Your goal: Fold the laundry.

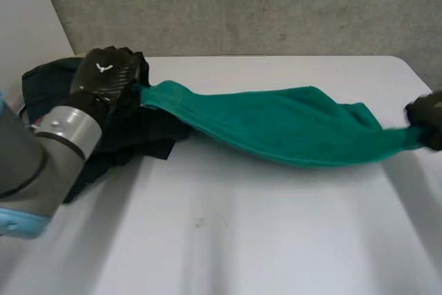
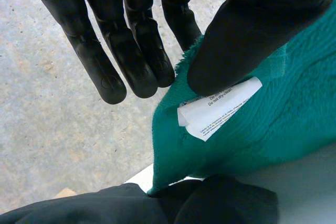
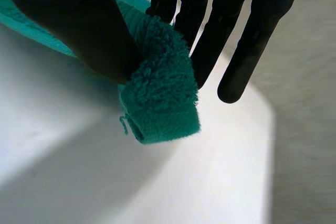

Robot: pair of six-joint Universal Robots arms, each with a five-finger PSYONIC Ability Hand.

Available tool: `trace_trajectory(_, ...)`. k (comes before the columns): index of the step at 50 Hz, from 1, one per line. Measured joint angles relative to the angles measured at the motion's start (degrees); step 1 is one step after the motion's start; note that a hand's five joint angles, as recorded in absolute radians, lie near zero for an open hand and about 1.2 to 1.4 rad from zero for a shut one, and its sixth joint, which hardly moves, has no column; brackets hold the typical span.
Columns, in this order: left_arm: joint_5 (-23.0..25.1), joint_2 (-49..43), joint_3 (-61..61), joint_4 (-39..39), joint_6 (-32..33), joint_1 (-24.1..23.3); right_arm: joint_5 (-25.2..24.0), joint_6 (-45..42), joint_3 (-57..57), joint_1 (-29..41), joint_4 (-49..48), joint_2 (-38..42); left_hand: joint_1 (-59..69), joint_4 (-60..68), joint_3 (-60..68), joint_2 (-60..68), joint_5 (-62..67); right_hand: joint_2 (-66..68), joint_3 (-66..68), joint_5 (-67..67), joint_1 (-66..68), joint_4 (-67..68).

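A green towel [image 1: 290, 129] hangs stretched between my two hands above the white table [image 1: 242, 240]. My left hand [image 1: 110, 74] pinches one end of it between thumb and fingers. In the left wrist view the thumb [image 2: 247, 30] presses the green towel [image 2: 273, 129] just above its white care label [image 2: 218, 109]. At the table's right side my right hand [image 1: 427, 117] holds the other end. In the right wrist view the thumb [image 3: 79, 24] and the fingers [image 3: 215, 35] pinch a bunched corner of the towel [image 3: 160, 93].
A heap of dark clothes [image 1: 117, 136] lies on the table's left part, under my left hand and the towel's left end; it also shows below the towel as dark cloth [image 2: 157, 205]. A grey concrete wall [image 1: 276, 5] runs behind the table.
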Motion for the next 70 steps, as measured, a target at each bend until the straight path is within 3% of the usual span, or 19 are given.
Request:
trace_trajectory(9,0.14,12.89,4.17,-22.52,5.47,0.57,0.8,-9.07,-9.25,-7.87,21.27,-16.7,0.0,0.0,0.0,0.0,0.0,0.0,0.02,0.13,0.0,0.04)
trace_trajectory(14,0.08,14.18,5.81,-29.36,11.28,0.38,1.09,-14.33,-10.06,-8.06,26.47,-17.6,0.0,0.0,0.0,0.0,0.0,0.0,0.25,0.13,0.0,0.06)
trace_trajectory(20,-0.28,6.65,8.05,-30.52,16.65,0.01,5.28,-16.38,-9.39,-1.48,26.95,-11.63,0.0,0.0,0.0,0.0,0.0,0.0,0.25,0.45,0.0,0.19)
trace_trajectory(29,-0.64,-17.84,26.55,-26.55,18.08,-1.49,20.0,-15.66,-16.5,9.31,13.61,4.17,0.0,0.0,0.01,0.0,0.0,0.0,0.25,0.45,0.0,0.22)
trace_trajectory(33,-0.78,-23.7,37.48,-20.06,17.91,-1.86,22.84,-13.83,-23.13,10.97,3.71,7.5,0.0,0.0,0.02,0.01,0.0,0.0,0.25,0.45,0.0,0.22)
trace_trajectory(41,-3.91,-24.69,49.11,11.5,17.45,-1.8,23.45,-3.24,-30.42,12.38,-24.03,5.76,0.0,0.0,0.02,0.01,0.0,0.0,0.25,0.45,0.0,0.22)
trace_trajectory(44,-4.61,-23.68,48.44,18.34,16.98,-1.94,23.09,-0.62,-29.41,12.51,-29.53,3.89,0.0,0.01,0.02,0.01,0.0,0.0,0.25,0.46,0.0,0.22)
trace_trajectory(55,-4.24,-20.35,34.42,17.63,11.53,-1.93,20.86,0.76,-22.62,14.21,-27.2,3.0,0.0,0.01,0.02,0.02,0.01,0.0,0.26,0.72,0.0,0.23)
trace_trajectory(62,-3.26,-20.07,20.78,16.32,10.47,-2.46,17.21,0.46,-18.03,14.29,-21.83,9.45,0.0,0.0,0.02,0.02,0.01,0.0,0.26,0.76,0.0,0.24)
trace_trajectory(70,-2.96,-20.5,9.06,14.05,10.84,-4.82,16.47,-0.55,-13.54,13.95,-15.37,15.96,0.0,0.01,0.02,0.03,0.01,0.0,0.26,0.76,0.0,0.23)
